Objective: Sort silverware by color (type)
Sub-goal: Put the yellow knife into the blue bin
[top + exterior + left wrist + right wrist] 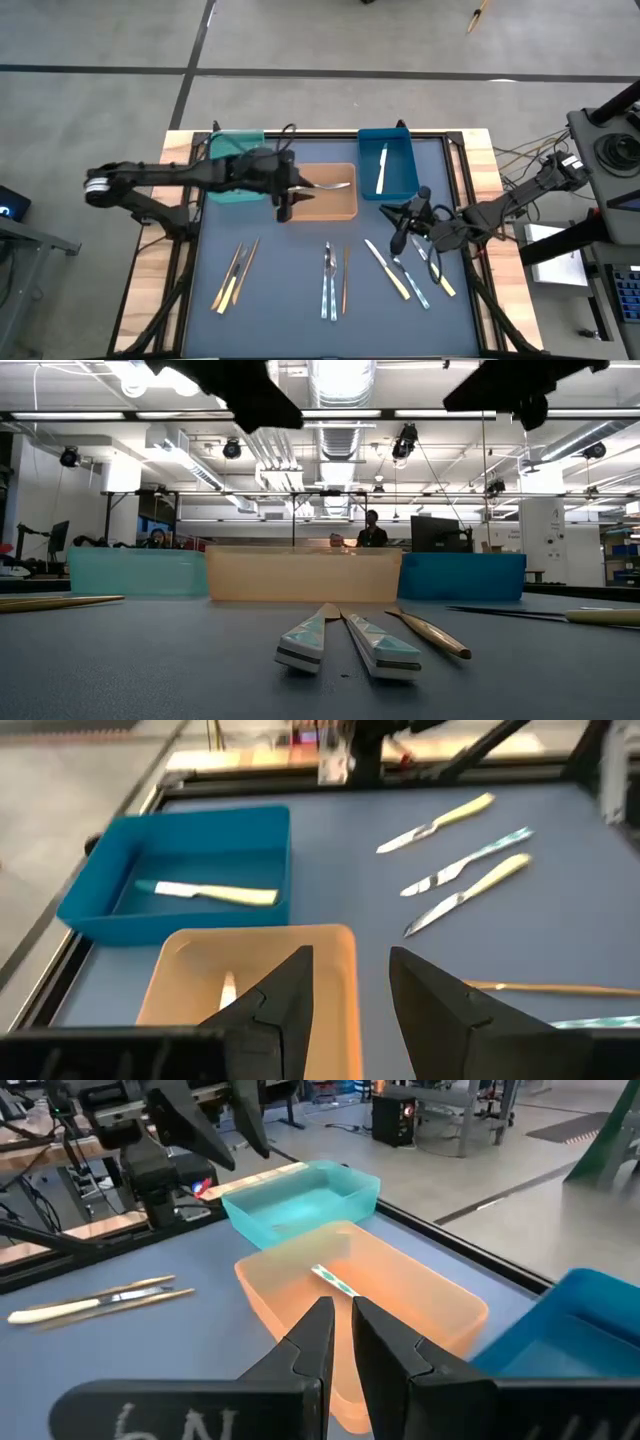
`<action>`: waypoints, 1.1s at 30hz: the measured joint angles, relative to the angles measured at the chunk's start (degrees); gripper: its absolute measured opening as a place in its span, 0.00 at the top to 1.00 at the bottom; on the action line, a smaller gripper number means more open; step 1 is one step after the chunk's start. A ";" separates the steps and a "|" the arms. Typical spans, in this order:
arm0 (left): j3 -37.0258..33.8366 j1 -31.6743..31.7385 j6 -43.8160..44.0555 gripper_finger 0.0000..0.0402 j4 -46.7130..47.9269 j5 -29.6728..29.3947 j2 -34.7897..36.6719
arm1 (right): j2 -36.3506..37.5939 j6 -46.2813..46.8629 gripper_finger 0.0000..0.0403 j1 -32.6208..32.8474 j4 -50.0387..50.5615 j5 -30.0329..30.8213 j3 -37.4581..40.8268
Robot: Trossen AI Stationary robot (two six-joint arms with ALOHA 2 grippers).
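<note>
Silver knife (330, 185) in orange bin (325, 207), beside open left claw (291, 192).

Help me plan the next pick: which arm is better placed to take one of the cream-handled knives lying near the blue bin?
Probably the right. Its pincer hangs beside the cream-handled knife below the blue bin, jaws nearly closed and holding nothing. The left pincer stands open at the orange bin, farther away.
</note>
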State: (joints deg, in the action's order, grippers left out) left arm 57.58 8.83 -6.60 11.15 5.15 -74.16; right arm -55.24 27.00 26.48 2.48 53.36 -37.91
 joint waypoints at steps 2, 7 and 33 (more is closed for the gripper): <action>-3.75 -1.06 0.78 0.71 -3.85 -0.09 2.79 | -2.18 -0.81 0.92 0.00 0.08 0.00 -2.27; -13.70 -2.19 1.10 0.71 -17.54 -0.07 9.50 | -6.93 -4.03 0.92 0.00 0.24 0.08 -8.64; -21.32 -2.26 -7.76 0.71 -39.11 -0.07 23.34 | -28.26 23.59 0.92 -1.16 35.34 -19.78 -42.74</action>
State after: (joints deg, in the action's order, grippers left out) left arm 36.26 6.57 -14.36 -27.95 5.08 -50.82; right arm -83.50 50.59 25.32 37.82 33.58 -80.65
